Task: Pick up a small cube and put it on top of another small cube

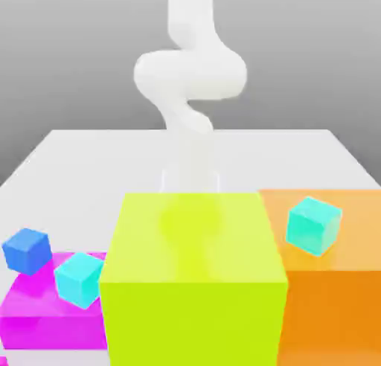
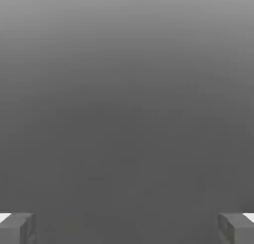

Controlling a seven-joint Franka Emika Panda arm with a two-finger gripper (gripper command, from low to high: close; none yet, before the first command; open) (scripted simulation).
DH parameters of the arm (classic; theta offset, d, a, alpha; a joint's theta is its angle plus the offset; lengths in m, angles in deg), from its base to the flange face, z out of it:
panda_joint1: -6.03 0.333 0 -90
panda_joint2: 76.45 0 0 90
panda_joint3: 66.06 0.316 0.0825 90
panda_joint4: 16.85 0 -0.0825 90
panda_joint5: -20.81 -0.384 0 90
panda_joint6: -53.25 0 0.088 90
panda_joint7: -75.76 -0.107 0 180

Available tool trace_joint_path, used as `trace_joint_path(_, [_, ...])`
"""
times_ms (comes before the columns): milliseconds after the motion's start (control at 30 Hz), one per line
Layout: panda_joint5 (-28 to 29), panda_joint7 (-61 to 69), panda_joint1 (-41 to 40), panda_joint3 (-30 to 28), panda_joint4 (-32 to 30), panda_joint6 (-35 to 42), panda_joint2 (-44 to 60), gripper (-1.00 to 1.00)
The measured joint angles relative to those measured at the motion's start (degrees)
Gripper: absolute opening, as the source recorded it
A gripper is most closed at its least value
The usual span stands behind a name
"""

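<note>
The white arm (image 1: pixel 190 82) is seen rising in a curved, folded pose behind the big yellow-green block (image 1: pixel 192 279), and in the hand view the hand (image 2: pixel 127 228) is shown with its two grey fingers (image 2: pixel 17 228) set wide apart and nothing held between them, against a plain grey backdrop. On the white worktop (image 1: pixel 74 171), the yellow-green block is flanked by an orange block (image 1: pixel 335 297) at the exterior view's right, carrying a light cyan cube (image 1: pixel 314 225), and a low magenta slab (image 1: pixel 45 312) at the left. The small blue cube (image 1: pixel 27 250) is found at the slab's far left edge, just beside another light cyan cube (image 1: pixel 78 278).
</note>
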Motion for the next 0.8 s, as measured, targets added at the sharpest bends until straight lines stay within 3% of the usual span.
trace_joint_path(467, [-7.3,16.1,1.2,-12.1,6.6,-4.2,29.3,0.0])
trace_joint_path(800, [-14.2,28.7,-3.9,-15.1,11.4,-7.0,50.3,0.0])
